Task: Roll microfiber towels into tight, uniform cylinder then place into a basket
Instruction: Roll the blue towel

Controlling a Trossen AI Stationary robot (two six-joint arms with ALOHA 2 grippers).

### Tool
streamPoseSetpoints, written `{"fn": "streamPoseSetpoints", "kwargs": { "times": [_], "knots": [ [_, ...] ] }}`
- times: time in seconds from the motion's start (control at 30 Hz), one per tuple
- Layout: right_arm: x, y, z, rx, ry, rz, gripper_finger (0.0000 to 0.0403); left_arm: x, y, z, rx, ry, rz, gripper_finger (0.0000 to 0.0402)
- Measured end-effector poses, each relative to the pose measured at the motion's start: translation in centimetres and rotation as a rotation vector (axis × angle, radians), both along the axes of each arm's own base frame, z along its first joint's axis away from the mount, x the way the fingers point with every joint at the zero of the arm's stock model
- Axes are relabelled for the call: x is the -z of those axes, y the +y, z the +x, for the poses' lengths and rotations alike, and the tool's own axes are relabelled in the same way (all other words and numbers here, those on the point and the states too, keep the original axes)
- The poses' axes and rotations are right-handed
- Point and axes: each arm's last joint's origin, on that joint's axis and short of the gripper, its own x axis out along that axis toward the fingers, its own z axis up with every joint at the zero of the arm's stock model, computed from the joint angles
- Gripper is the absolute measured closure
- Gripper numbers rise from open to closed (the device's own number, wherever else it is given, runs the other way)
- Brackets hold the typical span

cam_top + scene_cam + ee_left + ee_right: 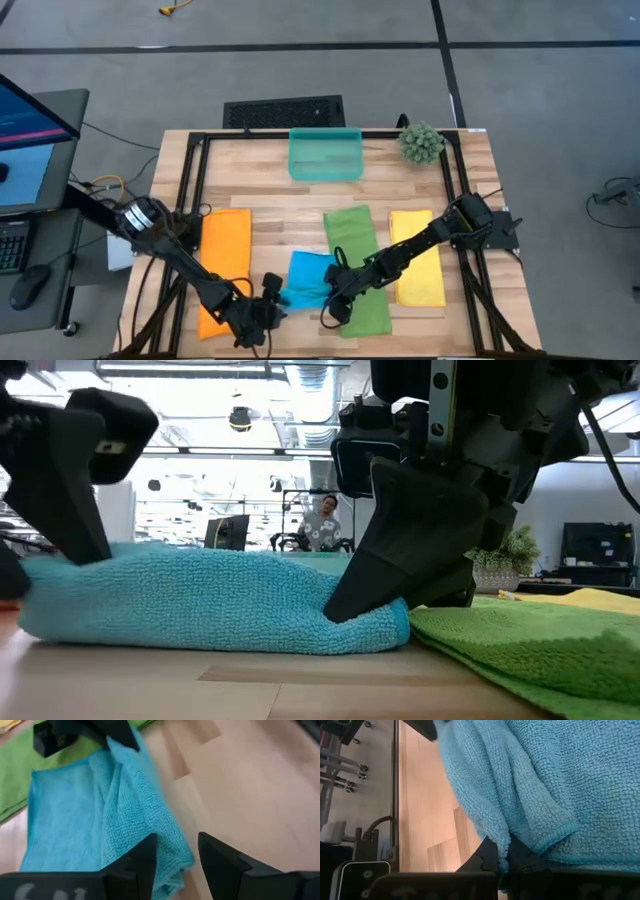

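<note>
The blue towel [308, 278] lies on the table between the orange towel [225, 262] and the green towel [357, 268]. Its near part is bunched into a thick fold [135, 805] and its far part lies flat. My left gripper [176, 837] is open at the fold's left end. My right gripper [503, 845] is shut on the fold's right end. The yellow towel [417, 258] lies flat at the right. The basket [325, 153] stands at the far edge. My left gripper stands astride the left end of the blue towel's fold [172, 860], slanting down from the table's left; whether a finger touches the cloth, I cannot tell. My right gripper pinches a fold of several layers at the blue towel's right end [506, 836] between its two fingers. The fingers slant down from the table's right. The towel rests on the table, slack.
A spiky green plant ball [421, 143] sits at the far right corner beside the basket. A black frame [190, 190] runs around the tabletop. Bare wood [290, 215] lies between the towels and the basket. A person shows in the room beyond, in the low view.
</note>
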Motion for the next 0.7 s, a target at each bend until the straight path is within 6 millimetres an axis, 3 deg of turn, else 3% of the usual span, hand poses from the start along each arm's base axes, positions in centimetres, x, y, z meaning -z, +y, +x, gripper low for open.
{"fn": "streamPoseSetpoints", "kwargs": {
  "times": [0.17, 0.47, 0.7],
  "knots": [
    [0.0, 0.0, 0.0, 0.000, 0.000, 0.000, 0.0386, 1.3, 0.5, 0.8, -0.050, 0.020, 0.043, 0.0264],
    [0.0, 0.1, 0.0, -0.024, -0.002, 0.007, 0.0386, 1.7, 2.7, 1.6, -0.219, 0.129, -0.068, 0.0269],
    [0.0, 0.1, 0.0, -0.050, -0.014, -0.011, 0.0370, 1.8, 2.9, 1.8, -0.218, 0.141, -0.087, 0.0341]
  ]
}}
